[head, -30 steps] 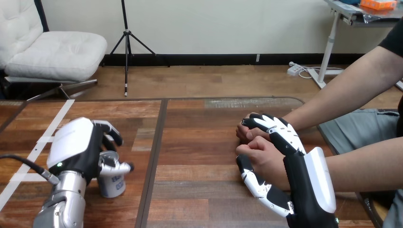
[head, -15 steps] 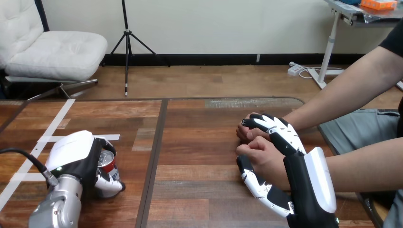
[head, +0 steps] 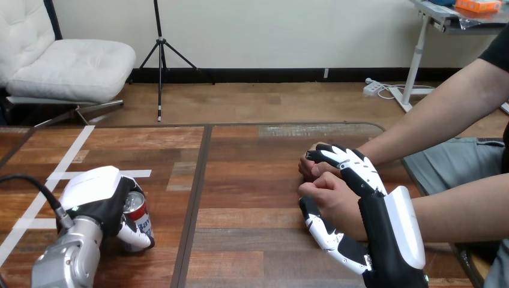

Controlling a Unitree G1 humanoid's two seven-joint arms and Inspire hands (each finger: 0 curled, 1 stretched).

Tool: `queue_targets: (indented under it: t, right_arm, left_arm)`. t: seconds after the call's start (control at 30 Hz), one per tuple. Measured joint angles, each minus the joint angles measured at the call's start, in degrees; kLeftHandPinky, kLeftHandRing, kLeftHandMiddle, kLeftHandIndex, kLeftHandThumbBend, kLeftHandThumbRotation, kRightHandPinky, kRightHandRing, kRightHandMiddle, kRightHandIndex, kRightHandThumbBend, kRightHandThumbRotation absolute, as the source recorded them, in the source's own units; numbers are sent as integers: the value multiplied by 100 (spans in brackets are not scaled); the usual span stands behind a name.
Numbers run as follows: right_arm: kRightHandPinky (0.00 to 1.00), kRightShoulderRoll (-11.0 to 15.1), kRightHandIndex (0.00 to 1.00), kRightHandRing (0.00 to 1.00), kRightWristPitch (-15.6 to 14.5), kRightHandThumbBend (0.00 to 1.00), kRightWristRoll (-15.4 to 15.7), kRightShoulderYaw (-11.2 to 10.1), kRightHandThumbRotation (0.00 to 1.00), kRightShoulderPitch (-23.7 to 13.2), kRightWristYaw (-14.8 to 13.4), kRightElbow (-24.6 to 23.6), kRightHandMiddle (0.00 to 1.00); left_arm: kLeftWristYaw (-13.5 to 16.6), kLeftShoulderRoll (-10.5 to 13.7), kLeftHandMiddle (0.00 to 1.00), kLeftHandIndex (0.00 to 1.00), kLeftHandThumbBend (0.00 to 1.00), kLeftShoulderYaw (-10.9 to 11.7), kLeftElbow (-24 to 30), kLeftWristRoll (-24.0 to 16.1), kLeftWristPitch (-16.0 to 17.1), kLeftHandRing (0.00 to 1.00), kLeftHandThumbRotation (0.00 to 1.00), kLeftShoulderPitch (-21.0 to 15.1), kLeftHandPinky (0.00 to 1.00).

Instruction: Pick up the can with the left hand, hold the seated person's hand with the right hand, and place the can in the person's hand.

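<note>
Left robot hand (head: 96, 195): closed round the can (head: 140, 211), which it grips from the left side. The curled fingers wrap the can's far side and the thumb (head: 135, 237) crosses its lower front. The can leans slightly to the left, its silver top showing beside the palm. Whether its base rests on the worktop (head: 252, 180) or is just clear of it cannot be told. Location is toward the worktop's near left corner.

Right robot hand (head: 384, 228): open around the person's nearer hand (head: 329, 195), a fist that sits between the fingers above and the thumb (head: 327, 237) below. The fingers (head: 351, 165) arch over the fist, and their tips hover above the person's farther hand (head: 307, 169), which lies just beyond it. Location is by the worktop's right edge, well apart from the can.

Count: one can, two robot hands, and two hands of the person, both entering from the right edge.

Containers: the can is the only one. Its top faces up and to the left; whether it is opened, and what it holds, cannot be told.

Worktop: strips of white tape (head: 72, 157) lie on the left part, beyond and to the left of the left robot hand. A dark seam (head: 198, 192) runs from the far edge to the near edge, just right of the can.
</note>
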State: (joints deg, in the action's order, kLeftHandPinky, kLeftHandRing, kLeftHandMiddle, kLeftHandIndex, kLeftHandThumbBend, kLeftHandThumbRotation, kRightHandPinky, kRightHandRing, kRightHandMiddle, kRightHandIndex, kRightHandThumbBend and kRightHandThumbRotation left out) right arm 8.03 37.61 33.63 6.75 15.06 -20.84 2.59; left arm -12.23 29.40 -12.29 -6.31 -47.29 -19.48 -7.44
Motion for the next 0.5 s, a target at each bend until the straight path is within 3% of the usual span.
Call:
queue_targets:
  t: [0.3, 0.5]
  right_arm:
    - [97, 5, 76, 90, -17, 33, 1, 0, 38, 0, 0, -1, 84]
    - [96, 25, 76, 90, -30, 33, 2, 0, 38, 0, 0, -2, 84]
  left_arm:
    - [-68, 2, 56, 61, 86, -13, 1, -21, 45, 49, 0, -28, 42]
    - [248, -53, 51, 54, 84, 88, 0, 299, 253, 45, 0, 11, 40]
